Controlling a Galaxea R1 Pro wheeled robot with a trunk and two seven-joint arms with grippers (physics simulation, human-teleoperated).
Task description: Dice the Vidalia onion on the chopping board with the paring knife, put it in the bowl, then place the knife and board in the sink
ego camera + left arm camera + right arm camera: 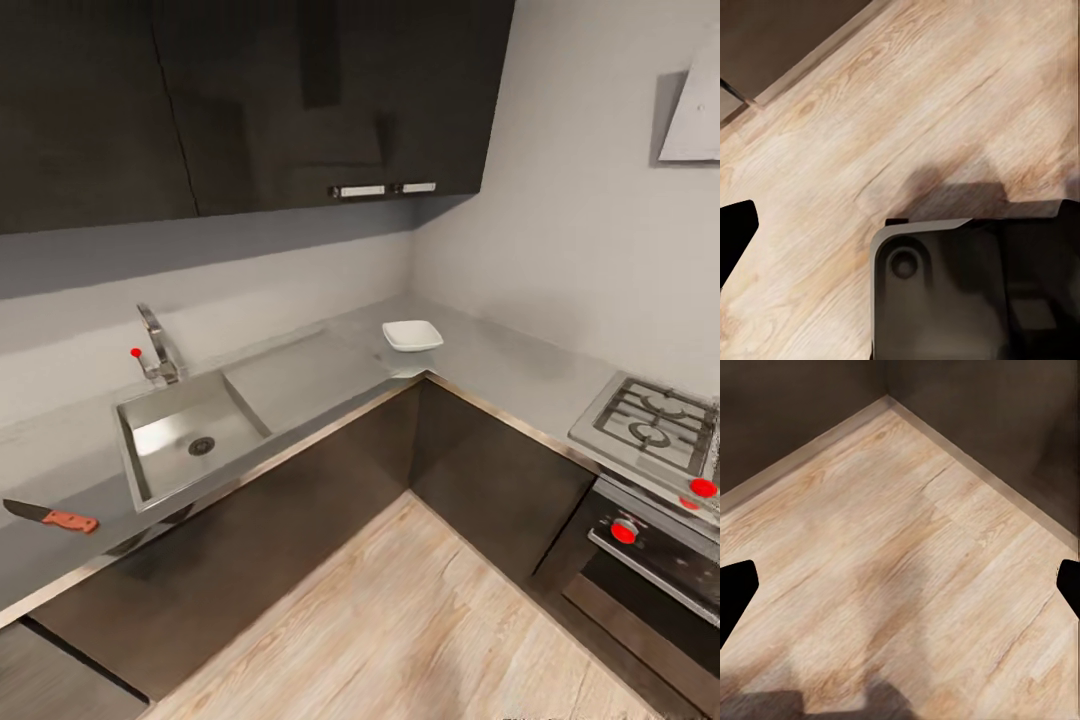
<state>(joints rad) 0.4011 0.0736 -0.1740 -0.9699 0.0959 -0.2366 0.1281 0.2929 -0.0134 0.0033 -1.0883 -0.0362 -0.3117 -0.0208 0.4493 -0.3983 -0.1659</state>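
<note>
The grey steel sink [160,415] sits in the countertop [500,365] at the left, with its chrome faucet [157,348] and red knob behind the basin. Inside the basin I see the round drain and bare steel. The paring knife [52,517] lies flat on the countertop left of the sink, red-orange handle to the right. The white bowl [412,336] stands on the corner of the countertop. The onion and the chopping board are out of view. My left gripper [900,225] and right gripper [900,589] hang open over the wooden floor, holding nothing.
The counter runs in an L, with dark cabinets [300,480] below and dark wall cabinets above. A gas hob [655,415] and an oven with red knobs stand at the right. My dark base [975,292] rests on the wood floor [420,620].
</note>
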